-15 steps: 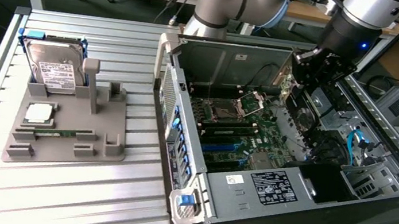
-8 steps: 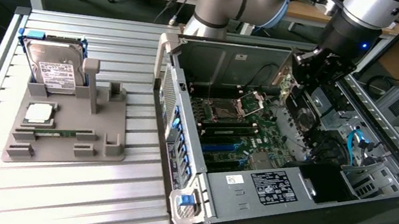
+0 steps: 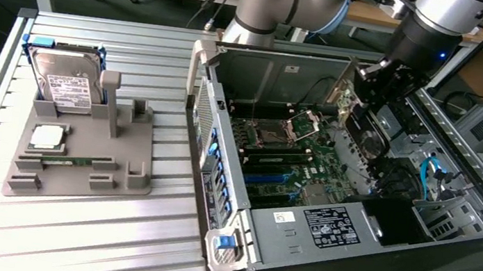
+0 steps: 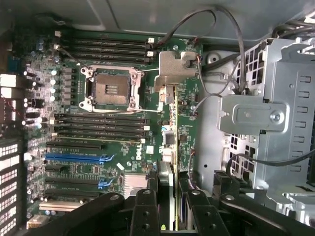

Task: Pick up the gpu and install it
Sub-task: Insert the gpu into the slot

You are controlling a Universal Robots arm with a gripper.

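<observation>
My gripper hangs over the open computer case, shut on the gpu. In the wrist view the gpu is seen edge-on between my two black fingers, its silver bracket at the end away from them. The card is held in the air above the green motherboard, over the board's edge beside the drive cage side of the case. Long black slots and a blue slot lie open on the board, off to one side of the card.
A metal drive cage and loose cables sit close beside the card. The empty CPU socket is on the board. On the exterior view's left, a grey holder carries a hard drive, a processor and a memory stick.
</observation>
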